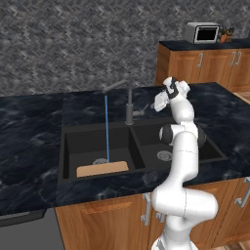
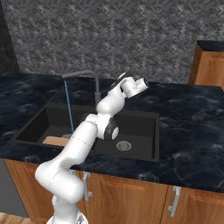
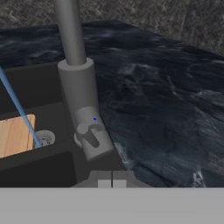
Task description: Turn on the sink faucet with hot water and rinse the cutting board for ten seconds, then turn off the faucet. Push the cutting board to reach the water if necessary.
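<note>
1. You see the cutting board (image 1: pixel 102 169), tan and flat, lying in the sink's (image 1: pixel 68 146) left basin; the water (image 1: pixel 107 128) falls just behind it.
2. Your gripper (image 3: pixel 112 180) is closed, empty, just short of the sink faucet (image 3: pixel 78 89) lever.

A glossy white arm (image 1: pixel 181 161) of rounded, tube-like segments, with dark joints and a pale grey hand.

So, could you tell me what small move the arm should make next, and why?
Probably draw the gripper, which is shut, back from the faucet lever and reach down toward the cutting board. The water is running but appears to land by the drain, just behind the board, so the board likely needs a nudge back under the stream.
</note>
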Available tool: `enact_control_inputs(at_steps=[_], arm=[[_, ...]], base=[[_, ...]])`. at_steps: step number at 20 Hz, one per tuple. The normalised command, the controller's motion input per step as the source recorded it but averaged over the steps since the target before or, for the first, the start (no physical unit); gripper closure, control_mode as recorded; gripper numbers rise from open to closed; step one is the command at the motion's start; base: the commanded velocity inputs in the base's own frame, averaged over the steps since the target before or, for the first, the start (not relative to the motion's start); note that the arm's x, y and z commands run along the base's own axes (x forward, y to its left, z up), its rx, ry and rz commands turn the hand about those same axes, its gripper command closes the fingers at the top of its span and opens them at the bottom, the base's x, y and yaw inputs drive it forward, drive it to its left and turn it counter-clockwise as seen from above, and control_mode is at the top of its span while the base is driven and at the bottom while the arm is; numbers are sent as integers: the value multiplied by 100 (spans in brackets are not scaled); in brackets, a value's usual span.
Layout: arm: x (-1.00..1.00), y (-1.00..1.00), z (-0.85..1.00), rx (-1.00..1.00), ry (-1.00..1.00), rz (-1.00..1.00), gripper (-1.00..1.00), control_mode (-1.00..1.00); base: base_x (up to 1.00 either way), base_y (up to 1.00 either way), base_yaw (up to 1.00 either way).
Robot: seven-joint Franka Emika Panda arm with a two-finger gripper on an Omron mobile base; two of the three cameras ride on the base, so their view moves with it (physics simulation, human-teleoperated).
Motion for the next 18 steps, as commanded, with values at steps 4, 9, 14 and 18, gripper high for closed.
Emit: enact_control_inputs(at_steps=[4,9,14,18], arm=[[0,0,0,0,0,0,100,-100],[0,0,0,0,0,0,100,-100],[0,0,0,0,0,0,100,-100],[0,0,0,0,0,0,100,-100]], base=[[0,0,0],[0,0,0],[0,0,0],[0,0,0]])
